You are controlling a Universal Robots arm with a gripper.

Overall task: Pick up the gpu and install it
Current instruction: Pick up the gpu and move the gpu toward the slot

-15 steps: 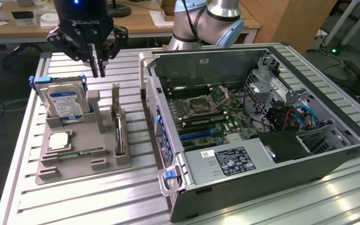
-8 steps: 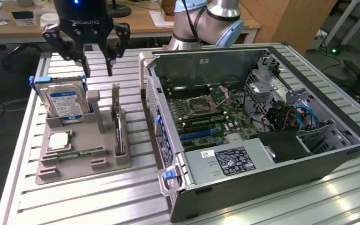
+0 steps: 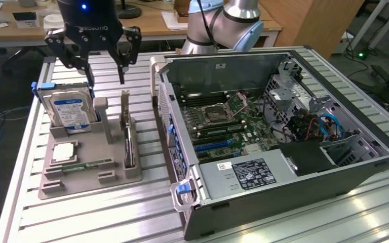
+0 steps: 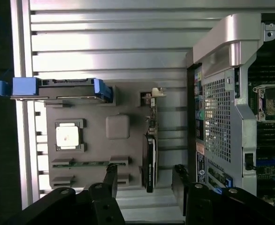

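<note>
Pincer [image 3: 105, 76] hangs up high, both fingers spread wide, nothing between them and nothing held. It hovers over the far end of the parts tray, with the arm [image 3: 222, 25] rising behind it.

Biggest thing down there is the slatted metal table [image 3: 113, 212]. On it, at the exterior view's right, sits the open computer case [image 3: 356, 172], its side off and the motherboard [image 3: 222, 121] bare to the camera. Just beside the case, on the exterior view's left, lies the grey tray [image 3: 79, 190].

In the tray's far corner the hard drive [image 3: 69, 111] stands upright in its blue-tabbed carrier.

Now the gpu [image 3: 127, 134] — it stands on its long edge in the tray slot nearest the case, with its metal bracket at the far end. One fingertip hangs just above that bracket end, and I see no contact. From the wrist view the pincer [image 4: 144, 180] frames the gpu [image 4: 149, 150] neatly: the card's line runs straight into the gap, one finger to each side of it and clear of it.

Smaller bits: the square processor [image 3: 65, 152] lies flat in its pocket, and the narrow memory stick [image 3: 89, 165] lies just beside it.
</note>
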